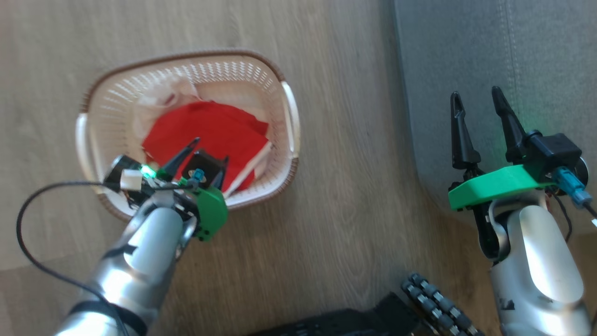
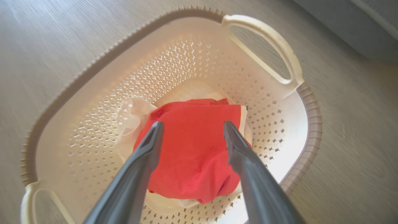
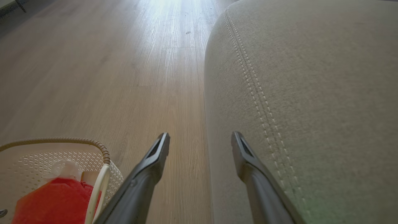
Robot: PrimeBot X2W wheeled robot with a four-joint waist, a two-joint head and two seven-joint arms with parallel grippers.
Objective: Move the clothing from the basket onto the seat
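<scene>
1. Left end effector (image 1: 212, 148) was inside the basket's (image 1: 233, 74) opening, fingers spread apart, nothing clamped between them.
2. In the left wrist view its two dark fingers (image 2: 149, 149) straddled the top of the red clothing (image 2: 192, 161); couldn't tell if the tips touched the fabric.
3. Clothing sat in the basket: a red bundle in the middle, with white fabric showing at its far-left edge and underneath.
4. Basket was cream with perforated walls and a brown rim, standing on the wood floor (image 1: 350, 210). Its white handle (image 1: 290, 116) faced the seat (image 1: 513, 56).
5. Seat was grey upholstery with pale double stitching, on the robot's right and set apart from the basket by a strip of floor. No clothing lay on the part in view.
6. Right end effector (image 1: 475, 92) was over the seat's near edge, fingers apart, holding nothing.
7. In the right wrist view its left finger was over the floor and its right finger over the seat, the basket at lower left.
8. A black cable (image 1: 28, 242) looped off the left arm.
</scene>
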